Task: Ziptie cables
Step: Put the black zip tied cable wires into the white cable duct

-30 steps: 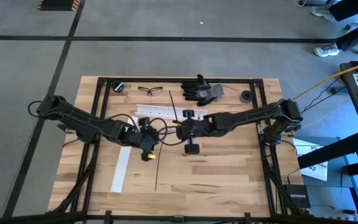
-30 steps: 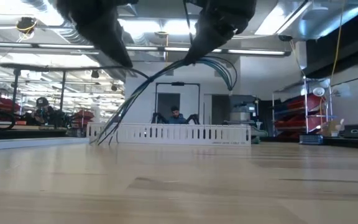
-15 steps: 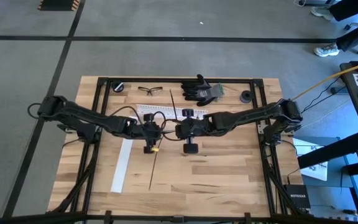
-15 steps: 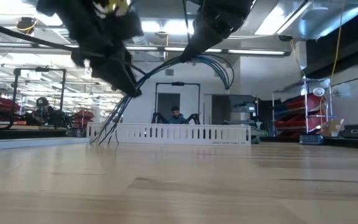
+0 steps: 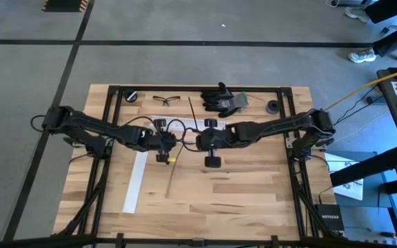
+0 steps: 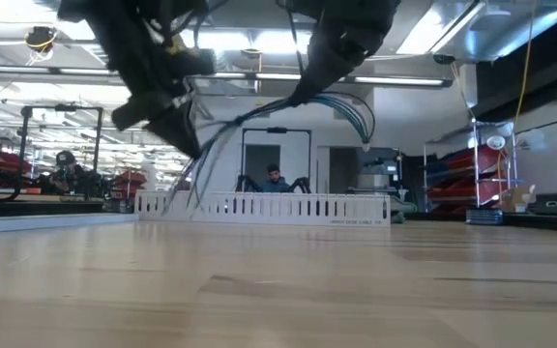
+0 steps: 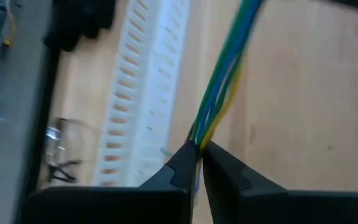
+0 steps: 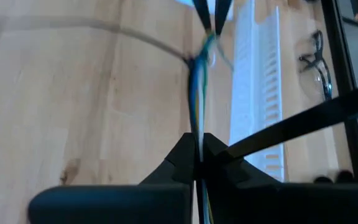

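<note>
The cables [image 6: 249, 108] are a thin bundle of wires, blue, green and yellow in the left wrist view [image 7: 229, 68]. They span the short gap between my two grippers above the table's middle. My left gripper [image 5: 171, 141] [image 7: 197, 150] is shut on one part of the bundle. My right gripper [image 5: 194, 142] [image 8: 199, 142] is shut on it a little farther right. Loose wire ends [image 6: 177, 193] hang from the left gripper toward the table. A wire loop [image 6: 356, 114] arcs behind the right gripper. A dark thin strip [image 8: 303, 118] leads away from beside the right fingers. My left gripper pinches the bundle [image 7: 201, 134] between its two fingertips, slanting down from the table's left. The wires run on straight ahead of the fingers toward the right gripper. That stretch is lifted clear of the table. My right gripper pinches the bundle [image 8: 197, 124] between its two fingertips, slanting down from the table's right, roughly in line with the wires. The bundle leads ahead to the left gripper's fingers [image 8: 204, 12] and hangs clear of the table. Whether the dark strip is also held, I cannot tell.
A white slotted rail [image 5: 174, 122] lies just beyond the grippers, and a flat white strip [image 5: 135, 182] lies near left. Glasses [image 5: 164, 100], black gloves [image 5: 220, 100] and two dark rolls [image 5: 131, 96] [image 5: 273, 106] lie along the far edge. A person [image 6: 274, 179] sits far behind the table.
My left gripper has moved toward the far edge and the right gripper, sinking and rolling a little, and has taken hold of the bundle. The loose ends below it have swung along with it. The right gripper has kept still.
</note>
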